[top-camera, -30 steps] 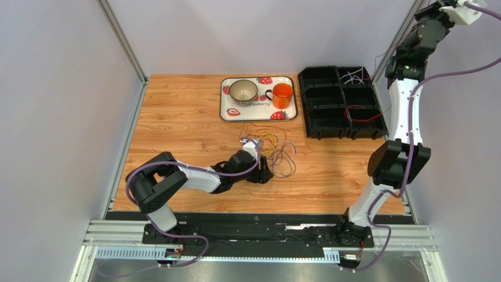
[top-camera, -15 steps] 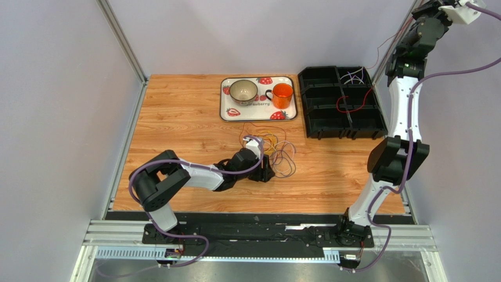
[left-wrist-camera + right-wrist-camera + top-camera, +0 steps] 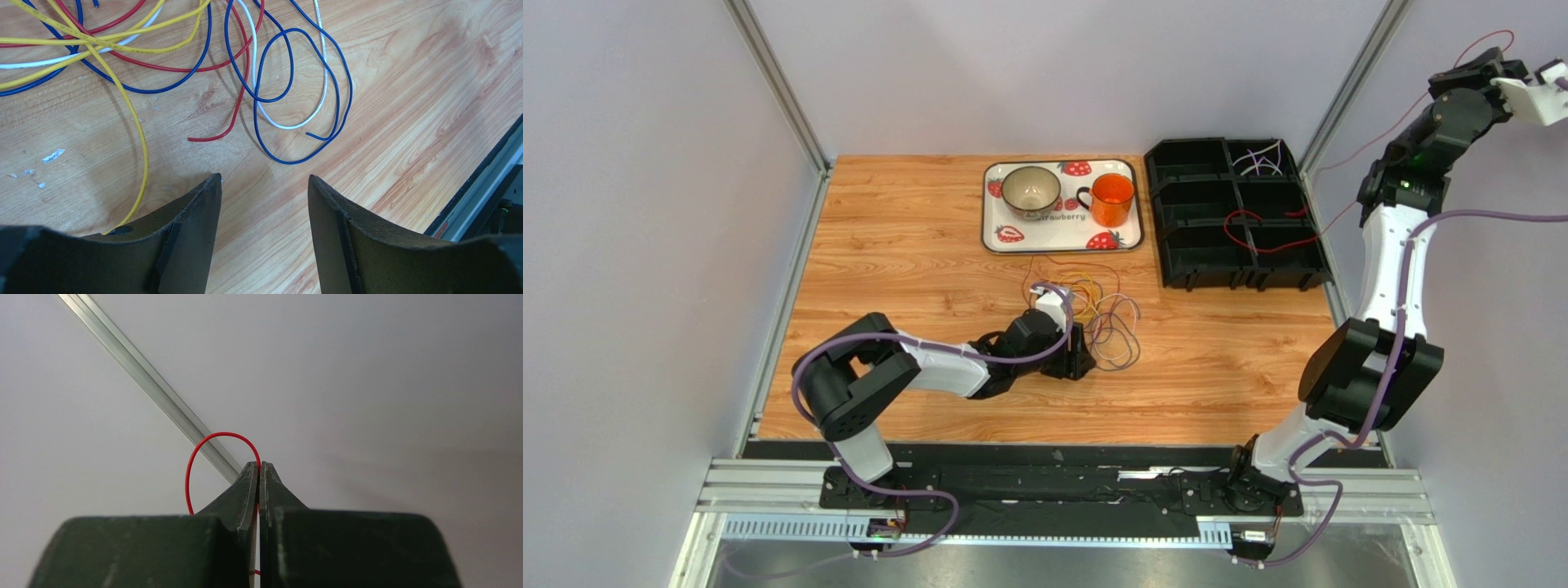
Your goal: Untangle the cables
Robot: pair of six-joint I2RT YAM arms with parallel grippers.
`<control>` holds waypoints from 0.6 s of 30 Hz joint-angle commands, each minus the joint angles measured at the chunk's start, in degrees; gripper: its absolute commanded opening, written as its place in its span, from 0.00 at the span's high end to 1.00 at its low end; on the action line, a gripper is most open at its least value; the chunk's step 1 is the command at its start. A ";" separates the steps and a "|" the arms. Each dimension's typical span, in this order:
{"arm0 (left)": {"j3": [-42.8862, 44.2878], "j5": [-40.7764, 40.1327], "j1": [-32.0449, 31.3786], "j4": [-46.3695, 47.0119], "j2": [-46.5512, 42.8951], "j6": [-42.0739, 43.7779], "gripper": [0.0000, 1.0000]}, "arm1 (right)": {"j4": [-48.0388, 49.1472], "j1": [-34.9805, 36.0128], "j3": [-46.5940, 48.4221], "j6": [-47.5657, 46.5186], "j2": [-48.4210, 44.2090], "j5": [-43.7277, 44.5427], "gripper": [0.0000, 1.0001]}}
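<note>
Hovering the left claw low over the tabletop, fingers spread apart and gripping nothing. Facing the tangle of cables just ahead of that claw: blue, red, white and yellow loops crossing one another, with 1 yellow strand running down beside its left finger. Pinching 1 red cable in the right claw, fingers pressed tight together, raised high in the air. Trailing the rest of that red cable from the claw down into the black divided tray below it.

links: white | joints: black | cabling: lavender | claw fingers: dark
</note>
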 commanded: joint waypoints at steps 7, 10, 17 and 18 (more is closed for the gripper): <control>-2.22 0.14 -0.32 1.29 -2.83 0.44 0.37 | 2.92 -1.16 -7.13 5.74 -5.99 -1.39 1.00; -2.49 0.05 -0.32 1.29 -3.18 0.44 0.37 | 3.88 -1.16 -9.15 6.00 -5.90 -1.83 1.00; -2.22 0.05 -0.32 1.21 -3.10 0.61 0.38 | 6.17 -1.08 -12.67 8.98 -4.67 -4.55 1.00; -2.22 0.14 -0.32 1.21 -3.10 0.61 0.38 | 6.17 -1.08 -12.94 9.25 -4.49 -4.81 1.00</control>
